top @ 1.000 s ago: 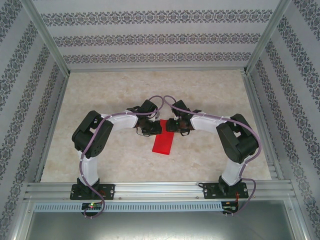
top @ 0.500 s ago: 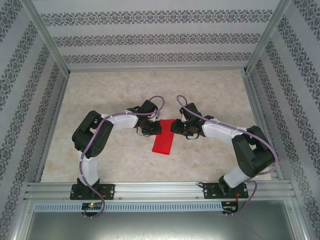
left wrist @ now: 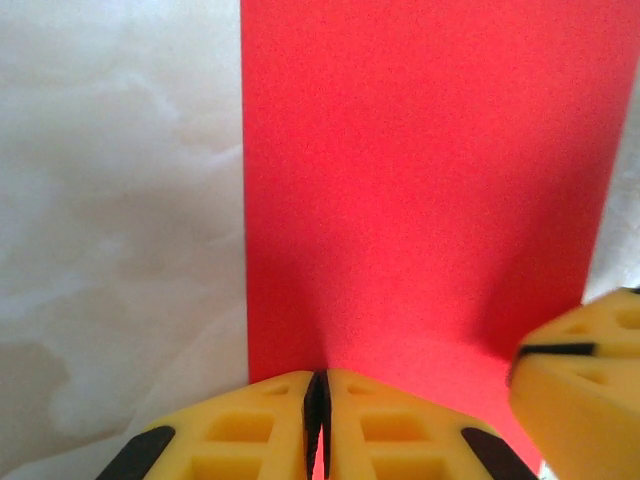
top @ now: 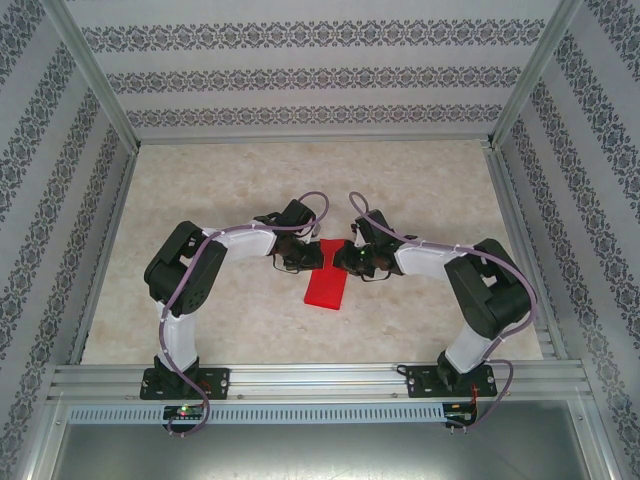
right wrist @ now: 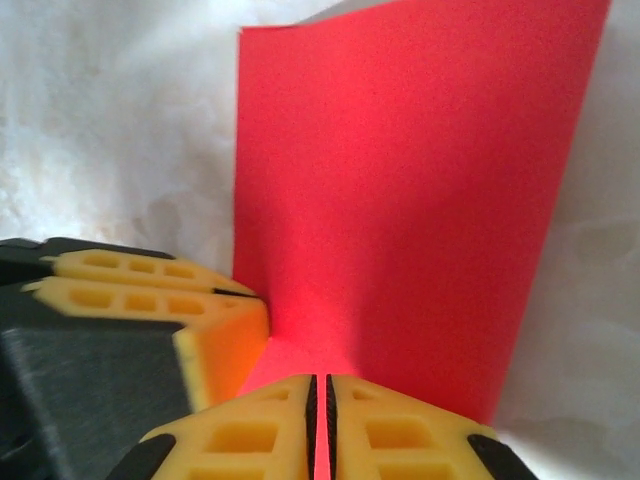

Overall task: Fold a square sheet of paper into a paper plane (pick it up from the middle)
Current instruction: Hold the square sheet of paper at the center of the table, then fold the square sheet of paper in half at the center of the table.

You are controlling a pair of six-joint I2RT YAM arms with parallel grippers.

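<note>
The red sheet of paper (top: 326,285) lies on the marbled table as a long narrow rectangle with straight edges. A paper plane is out of view. My left gripper (top: 312,257) and right gripper (top: 345,258) meet at its far end, tips close together. In the left wrist view the left gripper (left wrist: 318,385) is shut, with the red paper (left wrist: 420,180) pinched at its tip and a right finger (left wrist: 585,370) beside it. The right gripper (right wrist: 322,385) is nearly shut over the paper (right wrist: 410,200), red showing between its pads. A left finger (right wrist: 150,290) sits at its left.
The marbled table top (top: 230,190) is bounded by an aluminium frame (top: 300,378) at the near edge and patterned walls (top: 320,75) on the other sides. Both arms' elbows bulge outward to the left (top: 185,265) and right (top: 490,290).
The right arm swung out to the right, then came back in to the paper's far end, and its jaws narrowed over the paper. The left arm and the paper stayed put.
</note>
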